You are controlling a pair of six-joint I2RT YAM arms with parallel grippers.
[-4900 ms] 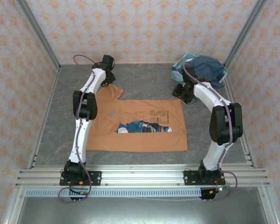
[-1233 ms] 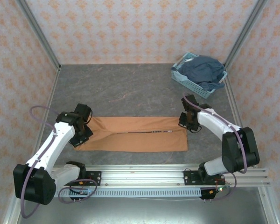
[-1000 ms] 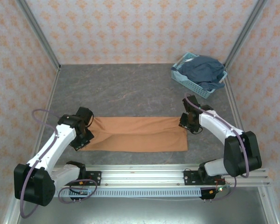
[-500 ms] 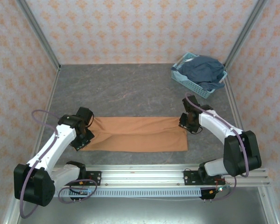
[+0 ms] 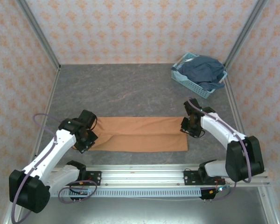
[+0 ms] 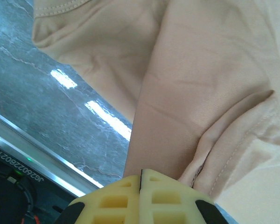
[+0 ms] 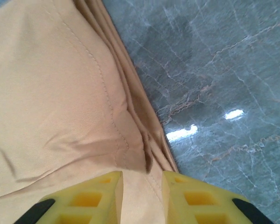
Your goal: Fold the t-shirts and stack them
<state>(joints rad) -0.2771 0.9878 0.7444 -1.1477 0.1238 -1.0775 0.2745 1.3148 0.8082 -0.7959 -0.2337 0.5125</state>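
1. Left wrist view: the left fingers [image 6: 116,198] are clenched tight, pinching a raised fold of the t-shirt [image 6: 200,65].
2. The right fingers [image 7: 95,193] are slightly parted and straddle the t-shirt's hemmed edge without gripping it.
3. One t-shirt, folded into a long band, lies toward 6 o'clock on the surface [image 5: 130,88]; one basket [image 5: 192,84] sits at 2 o'clock.

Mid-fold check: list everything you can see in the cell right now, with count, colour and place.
orange t-shirt: one, orange-tan, folded into a long strip across the near middle of the table
lattice basket: one, light blue, far right corner
dark blue clothing: a heap, count unclear, in the basket
table: one, grey marbled
left gripper: one, yellow fingers, shut on the shirt's left end
right gripper: one, yellow fingers, open over the shirt's right edge
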